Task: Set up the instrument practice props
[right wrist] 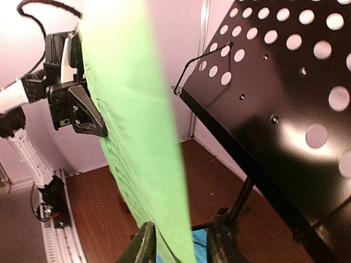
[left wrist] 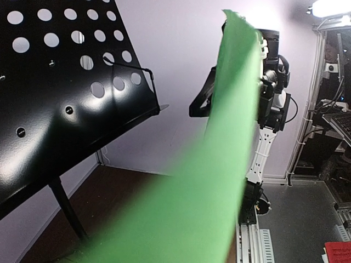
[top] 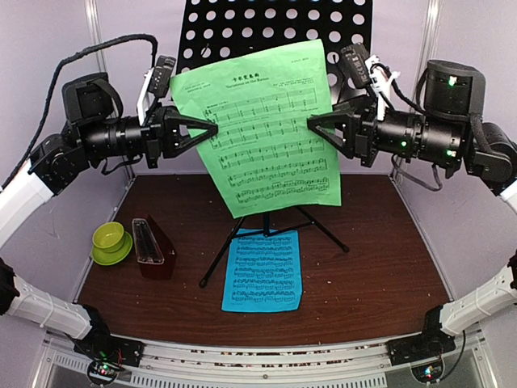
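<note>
Green sheet [top: 266,129]: thin paper printed with staves, held in the air in front of the music stand [top: 242,24] and tilted. Both wrist views show open space between the paper and the stand's black plate.

My left claw [top: 212,129]: clenched, its pointed black tips pinching the sheet's left edge about midway up. In the left wrist view the paper runs out from my grip as a blurred, bowed green band.

My right claw [top: 313,125]: at the sheet's right edge, about level with the left one. The right wrist view shows its fingers [right wrist: 143,246] standing apart with the paper passing between them. Released, not pinching.

Music stand: glossy black sheet-metal desk punched with rows of round holes, with a thin wire arm at the shelf lip. Its slim tube tripod legs spread on the counter [top: 371,267], which is dark brown wood grain.

Blue sheet [top: 262,271]: flat on the counter at the foot of the tripod, printed side up.

Metronome [top: 153,249]: dark red-brown pyramid with a clear front cover, upright toward the counter's left side. Just beside it on the left is a glossy lime green cup [top: 108,236] on a matching saucer [top: 111,257].
</note>
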Robot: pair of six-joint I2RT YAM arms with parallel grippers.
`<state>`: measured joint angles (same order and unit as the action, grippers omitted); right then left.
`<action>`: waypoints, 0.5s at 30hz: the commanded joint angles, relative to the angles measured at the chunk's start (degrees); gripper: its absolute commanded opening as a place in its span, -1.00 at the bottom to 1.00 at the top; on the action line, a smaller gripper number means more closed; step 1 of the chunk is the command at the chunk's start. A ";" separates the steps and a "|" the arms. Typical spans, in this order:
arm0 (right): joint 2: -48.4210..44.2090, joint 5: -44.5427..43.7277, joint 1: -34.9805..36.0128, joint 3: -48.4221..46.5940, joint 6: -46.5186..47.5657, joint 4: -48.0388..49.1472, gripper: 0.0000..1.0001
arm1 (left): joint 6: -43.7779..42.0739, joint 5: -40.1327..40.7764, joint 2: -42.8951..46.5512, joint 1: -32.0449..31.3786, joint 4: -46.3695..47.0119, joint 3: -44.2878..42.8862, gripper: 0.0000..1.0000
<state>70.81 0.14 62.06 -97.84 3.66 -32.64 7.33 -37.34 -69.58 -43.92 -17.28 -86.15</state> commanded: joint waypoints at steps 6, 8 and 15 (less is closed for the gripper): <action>4.03 -1.87 0.39 -11.03 -0.73 -0.84 -1.00 | -0.16 3.69 0.02 0.32 -0.69 -4.48 -1.00; 4.08 -2.69 0.40 -12.12 -1.35 0.95 -1.00 | 0.08 6.14 0.38 0.33 -0.12 -4.75 -1.00; 4.85 -3.99 0.37 -13.60 -1.45 4.82 -1.00 | 0.36 11.81 0.68 0.30 1.74 -5.09 -0.90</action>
<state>76.55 -0.38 62.65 -108.73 2.98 -32.95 7.38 -31.57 -70.02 -44.18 -16.38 -89.80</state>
